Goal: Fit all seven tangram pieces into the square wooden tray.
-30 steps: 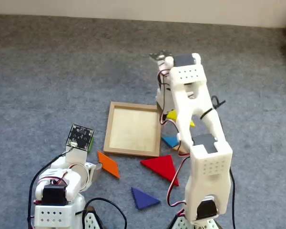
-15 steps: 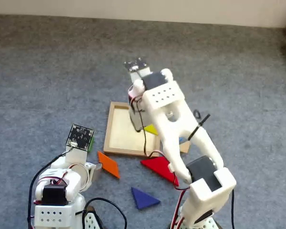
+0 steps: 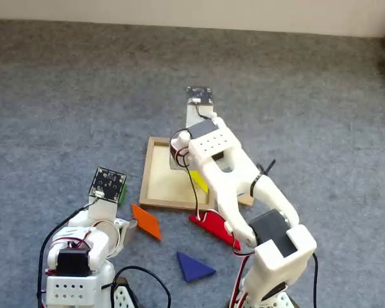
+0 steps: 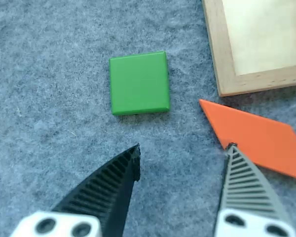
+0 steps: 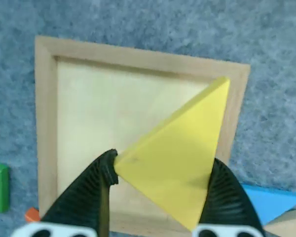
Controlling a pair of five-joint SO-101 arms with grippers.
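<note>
— Tangram piece in hand yet?
— Yes. Our right tool (image 5: 163, 165) is clamped on the yellow triangle (image 5: 180, 158), and we have swung it from beside the wooden tray (image 5: 45, 128) to above the tray's bare floor. We judge it ready to lower.
— And our left tool (image 4: 182, 148)?
— Spread wide and holding nothing, above the table by the green square (image 4: 139, 83), which lies outside the tray.

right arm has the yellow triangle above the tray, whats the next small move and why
Probably nudge the right gripper toward the middle of the square wooden tray, then lower it. In the right wrist view, the yellow triangle it grips has one tip over the tray's rim. The tray floor looks bare, so there is room inside.
</note>
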